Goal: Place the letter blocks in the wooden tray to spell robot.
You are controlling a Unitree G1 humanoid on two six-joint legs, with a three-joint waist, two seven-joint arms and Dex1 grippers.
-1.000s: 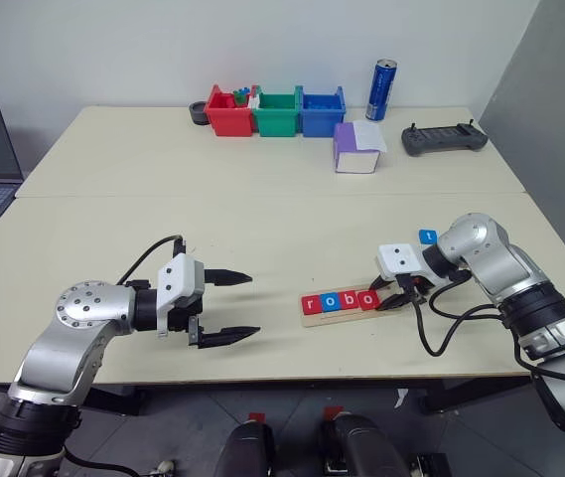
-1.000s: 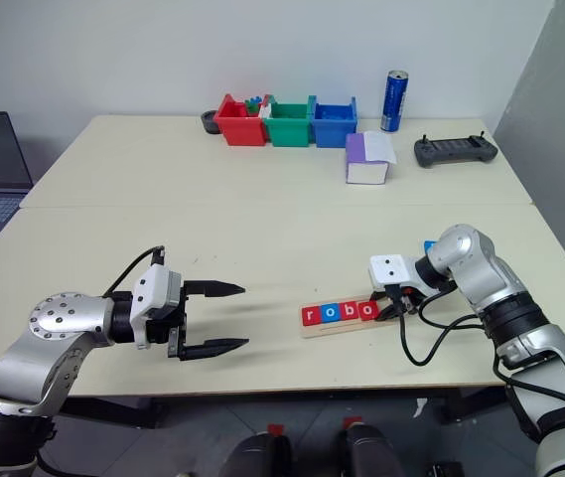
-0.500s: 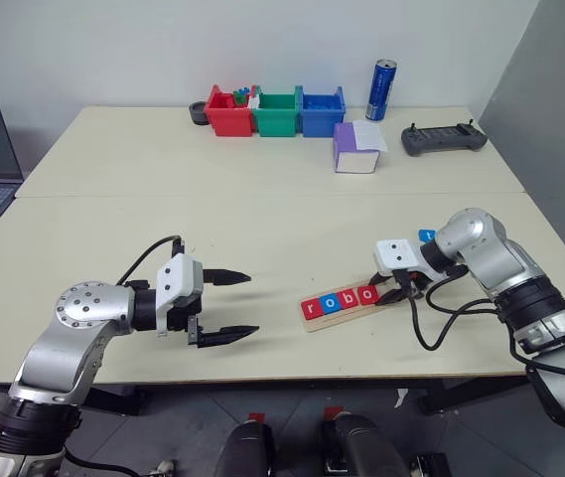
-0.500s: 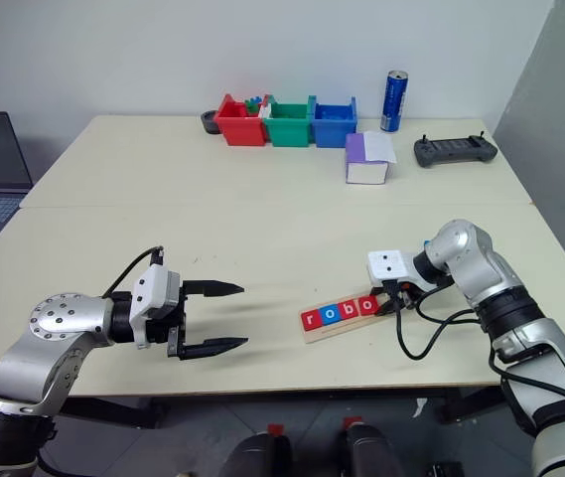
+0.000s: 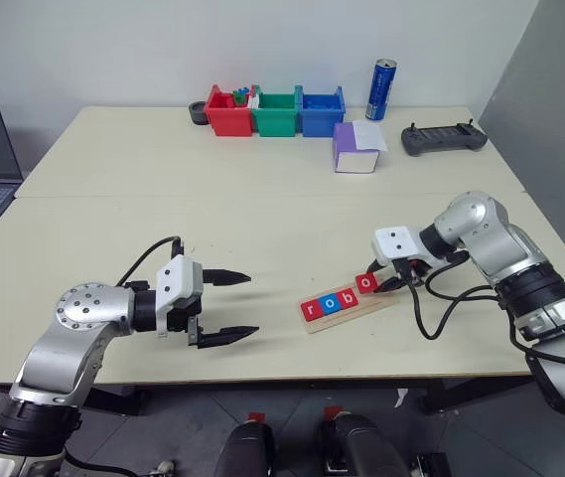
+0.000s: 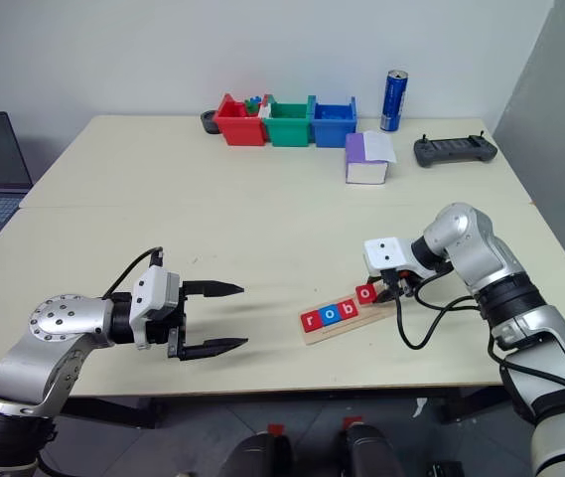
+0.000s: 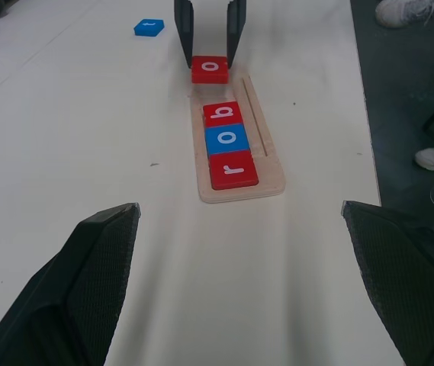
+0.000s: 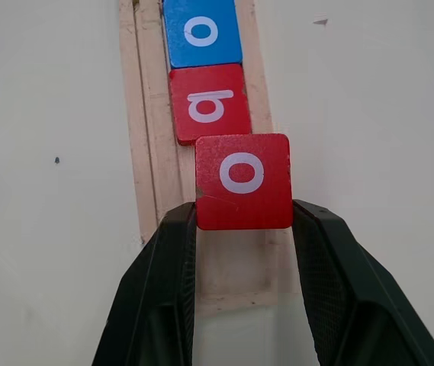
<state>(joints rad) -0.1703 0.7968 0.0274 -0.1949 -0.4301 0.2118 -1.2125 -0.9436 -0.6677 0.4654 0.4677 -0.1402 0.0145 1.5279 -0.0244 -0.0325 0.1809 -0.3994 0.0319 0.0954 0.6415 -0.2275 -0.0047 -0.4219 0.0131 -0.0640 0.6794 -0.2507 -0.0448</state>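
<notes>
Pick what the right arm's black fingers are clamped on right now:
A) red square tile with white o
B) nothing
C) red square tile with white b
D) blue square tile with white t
A: in the right wrist view the right fingers pinch the red square tile with white o, lifted above the end of the long pale wooden tray, past the red b tile.

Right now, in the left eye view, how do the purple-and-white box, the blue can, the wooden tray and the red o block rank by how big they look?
1. wooden tray and purple-and-white box: look alike, and the tray is nearer, so unranked
2. blue can
3. red o block
</notes>
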